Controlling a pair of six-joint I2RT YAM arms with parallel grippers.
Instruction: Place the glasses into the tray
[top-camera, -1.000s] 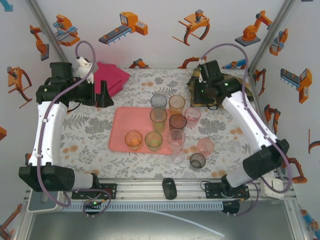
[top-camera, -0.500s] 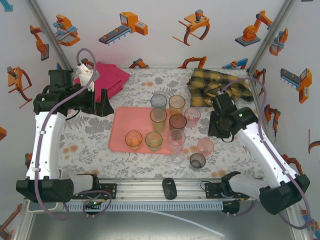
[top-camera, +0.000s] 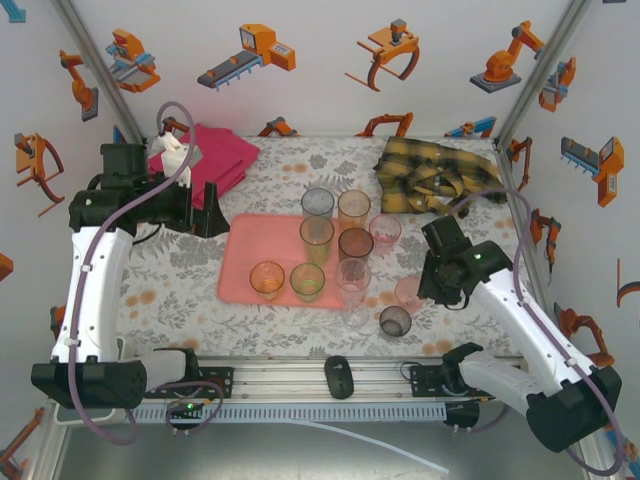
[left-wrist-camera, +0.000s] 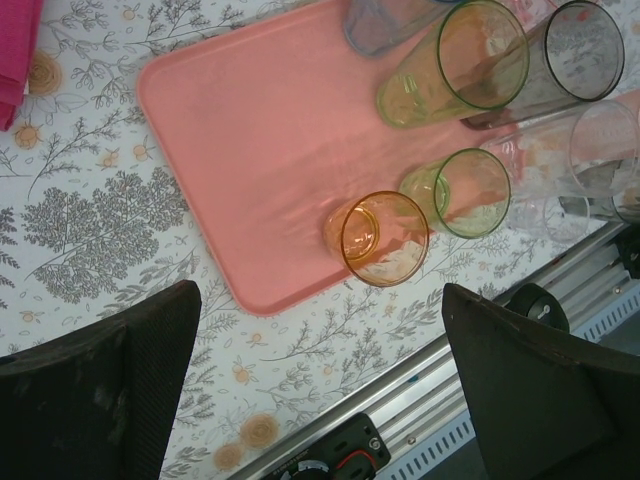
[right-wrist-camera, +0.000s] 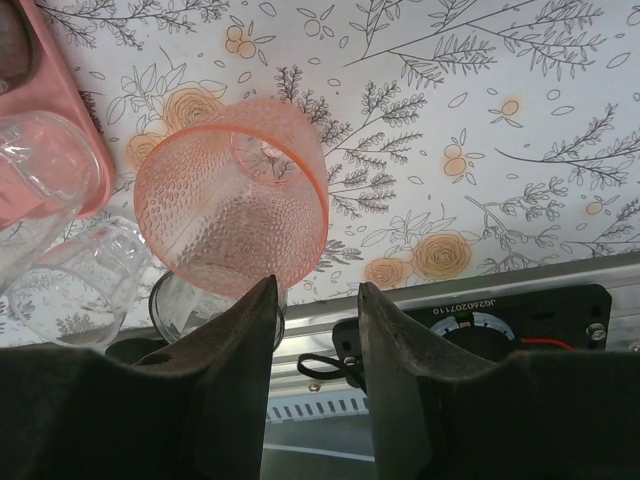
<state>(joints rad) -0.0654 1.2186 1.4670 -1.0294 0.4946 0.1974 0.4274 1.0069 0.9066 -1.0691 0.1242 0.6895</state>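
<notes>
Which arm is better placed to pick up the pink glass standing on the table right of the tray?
Right. The right claw hangs just beside the pink glass, jaws apart and aimed at it. The left claw is open at the tray's far left side, with other glasses in between.

Right hand beside pink glass, off tray

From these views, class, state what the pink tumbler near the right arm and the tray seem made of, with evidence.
Pink tumbler: see-through, dimpled, glossy; glass or clear plastic, cannot tell which. Tray: opaque salmon-pink, soft sheen, moulded rounded corner; probably plastic.
</notes>
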